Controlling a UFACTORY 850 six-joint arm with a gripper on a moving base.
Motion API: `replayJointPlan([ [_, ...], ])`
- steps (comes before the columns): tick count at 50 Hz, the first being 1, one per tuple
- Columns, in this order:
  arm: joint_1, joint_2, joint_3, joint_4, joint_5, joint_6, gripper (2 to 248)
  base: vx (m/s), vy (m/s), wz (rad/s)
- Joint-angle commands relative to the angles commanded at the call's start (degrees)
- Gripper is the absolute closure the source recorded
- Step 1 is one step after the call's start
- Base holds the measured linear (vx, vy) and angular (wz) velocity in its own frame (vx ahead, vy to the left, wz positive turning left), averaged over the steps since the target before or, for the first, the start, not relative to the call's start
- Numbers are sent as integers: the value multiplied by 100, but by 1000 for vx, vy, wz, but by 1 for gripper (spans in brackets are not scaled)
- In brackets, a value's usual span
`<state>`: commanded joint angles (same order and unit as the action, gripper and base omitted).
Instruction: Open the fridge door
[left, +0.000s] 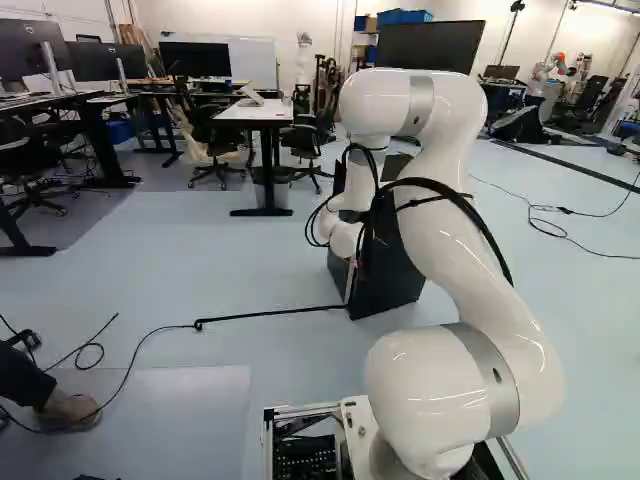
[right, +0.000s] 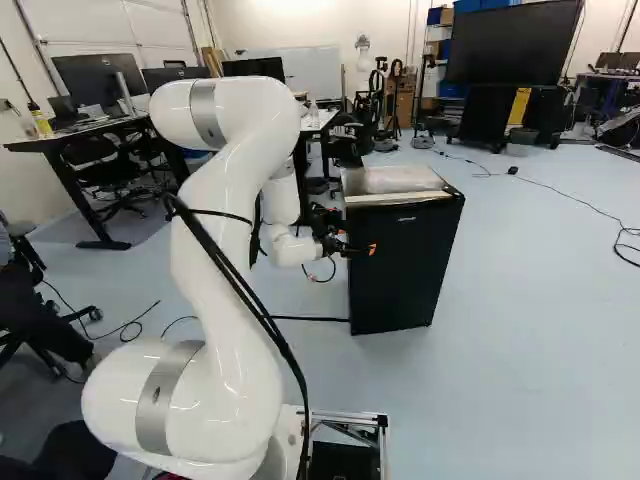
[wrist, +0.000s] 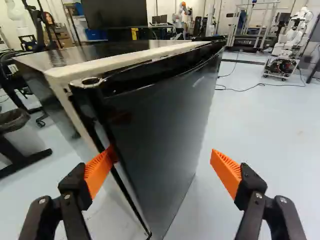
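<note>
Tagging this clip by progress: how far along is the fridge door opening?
Done: the gripper is at the mini fridge, fingers spread.
In hand: one orange pad appears to meet the edge of the fridge door by the seam; whether it is inside the seam, I cannot tell. The other finger stands off the door's face.
Left: swinging the door open; it looks shut or nearly so.

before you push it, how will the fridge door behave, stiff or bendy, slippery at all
Probably stiff: the fridge door is a tall, solid-looking panel. Likely slippery too, since its dark surface shines. A hard push might rock the whole fridge, as it stands taller than it is wide.
</note>
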<state>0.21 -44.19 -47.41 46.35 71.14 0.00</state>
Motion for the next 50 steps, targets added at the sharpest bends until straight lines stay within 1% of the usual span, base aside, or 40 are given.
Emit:
replayJointPlan([
  [7,-63,107,185,141,-6,0,3,-2,-3,-5],
  [14,-129,208,362,419,-57,0,3,0,0,0],
  [34,-347,457,816,1573,-377,0,3,0,0,0],
  [50,-563,603,1113,2536,-652,0,3,0,0,0],
])
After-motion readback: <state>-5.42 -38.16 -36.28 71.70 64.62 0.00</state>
